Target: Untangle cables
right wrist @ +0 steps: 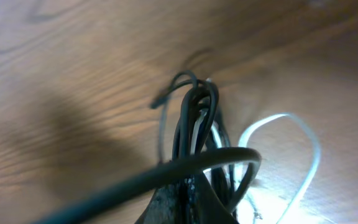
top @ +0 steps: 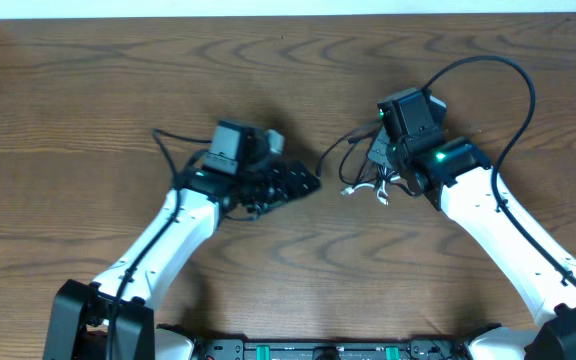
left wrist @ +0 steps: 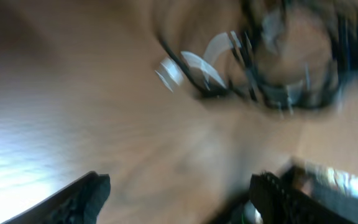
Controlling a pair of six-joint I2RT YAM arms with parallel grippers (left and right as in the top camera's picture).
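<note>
A brown wooden surface is seen beneath both arms. The left end effector is released, its fingers spread with nothing between them. The right end effector is clenched on the cables, which are bunched just right of the surface's middle. A whitish strand is looped beside the black cords.

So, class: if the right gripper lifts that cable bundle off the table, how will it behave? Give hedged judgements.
Probably floppy: the cables curl in loose loops at the right gripper, so free ends should sag. Likely light, being thin cords. The whitish strand loops among them, so it may drag along.
</note>
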